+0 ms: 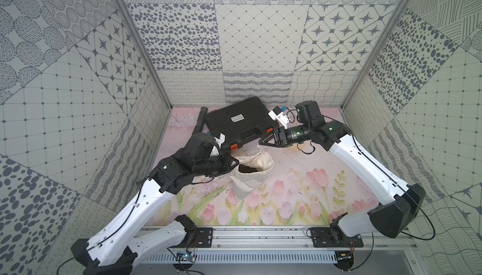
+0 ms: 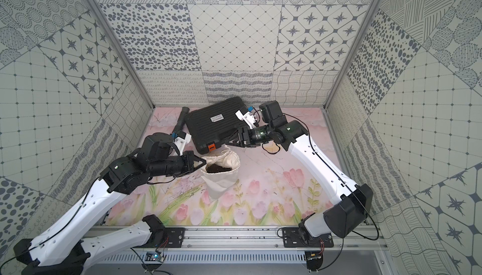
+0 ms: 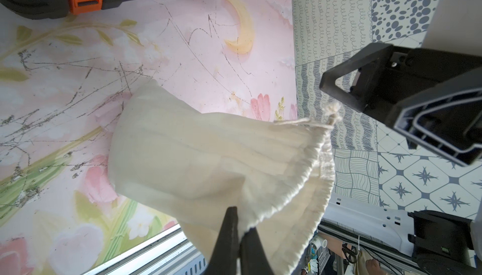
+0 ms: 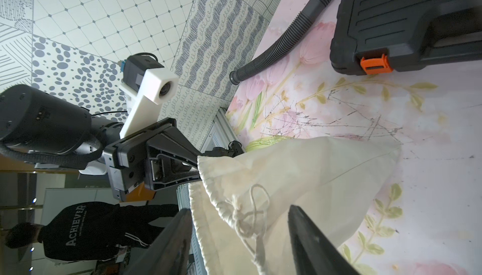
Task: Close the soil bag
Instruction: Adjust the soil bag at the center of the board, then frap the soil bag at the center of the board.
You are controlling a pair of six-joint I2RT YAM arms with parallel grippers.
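The soil bag (image 1: pixel 257 179) (image 2: pixel 221 182), a wrinkled cream cloth pouch, hangs over the flowered mat with its mouth open and dark soil (image 1: pixel 247 169) showing inside. My left gripper (image 1: pixel 236 162) (image 2: pixel 202 162) (image 3: pixel 236 224) is shut on the rim at the bag's left side. My right gripper (image 1: pixel 262 142) (image 2: pixel 230 142) (image 4: pixel 240 224) hovers at the far rim, jaws apart. The knotted white cord (image 4: pixel 240 215) (image 3: pixel 332 112) lies between its fingers, which do not touch it.
A black ribbed case (image 1: pixel 240 122) with orange latches (image 1: pixel 234 146) lies just behind the bag. A black corrugated hose (image 1: pixel 200 119) runs along its left side. Patterned walls enclose three sides, and a metal rail (image 1: pixel 260 237) borders the front.
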